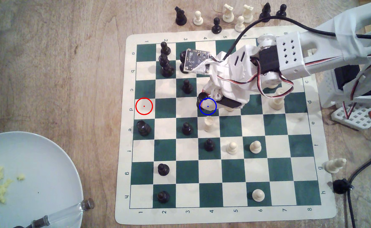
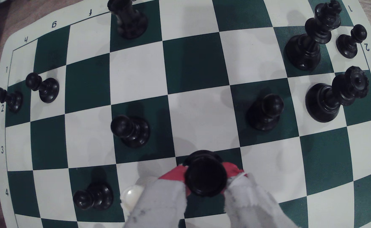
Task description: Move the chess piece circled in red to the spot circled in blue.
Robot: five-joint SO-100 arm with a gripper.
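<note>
At the blue-ringed spot (image 1: 211, 111), on the dark green square near the board's middle: the black rook (image 1: 202, 97), pinched at its sides by the gripper (image 1: 208, 98). Fingers closed on it, red pads (image 2: 175, 174) pressing either flank in the wrist view, the flat top (image 2: 205, 175) facing the camera. Whether standing on the square or held just above, not clear from either picture. Red-ringed white square (image 1: 144, 106), well off toward the exterior view's left edge of the board (image 1: 123, 131), already bare. So, as a judgement: grip done, piece already at its goal square; left to do, settling it squarely on the blue-ringed square, opening the fingers, backing away without knocking the neighbours.

Just beside the blue-ringed square, toward the near side in the exterior view, a white piece (image 1: 208, 123); a black pawn (image 1: 187, 86) off to the far left.

From the exterior view: rings, arm, whole board, but the rook mostly hidden under the wrist. From the wrist view: the grip itself and the pads' contact, with no rings drawn.
</note>
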